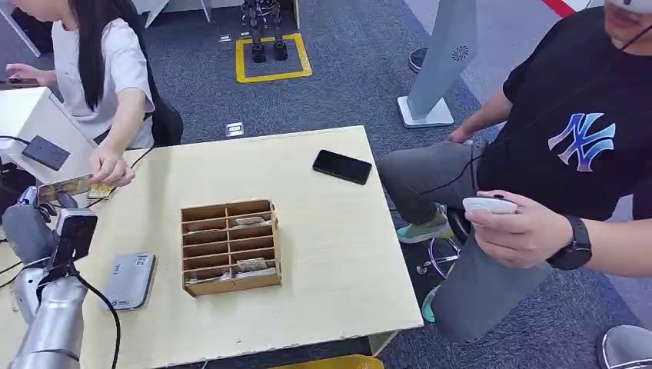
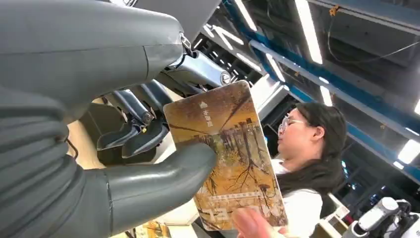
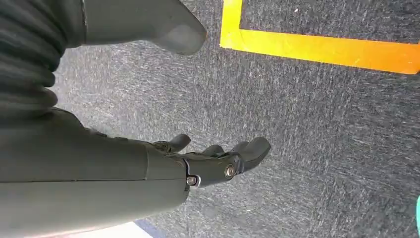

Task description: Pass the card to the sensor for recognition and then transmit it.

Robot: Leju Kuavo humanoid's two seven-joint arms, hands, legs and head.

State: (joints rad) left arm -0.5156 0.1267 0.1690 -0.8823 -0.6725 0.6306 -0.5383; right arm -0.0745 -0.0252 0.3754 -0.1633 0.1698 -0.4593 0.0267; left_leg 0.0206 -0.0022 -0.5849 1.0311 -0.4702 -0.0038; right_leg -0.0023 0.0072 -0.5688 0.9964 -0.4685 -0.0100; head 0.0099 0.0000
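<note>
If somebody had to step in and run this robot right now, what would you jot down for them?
Left hand: holds the card, thumb pressed on its face, raised at the table's left edge.
Right hand: hangs over the grey carpet, fingers apart, holding nothing.
A person's hand reaches in and touches the card's far end, so the handover looks under way; the robot has not let go.
The grey sensor pad lies flat on the table beside the left arm. Whether the card was scanned cannot be told.
Left to do: release the card once the person has it.
</note>
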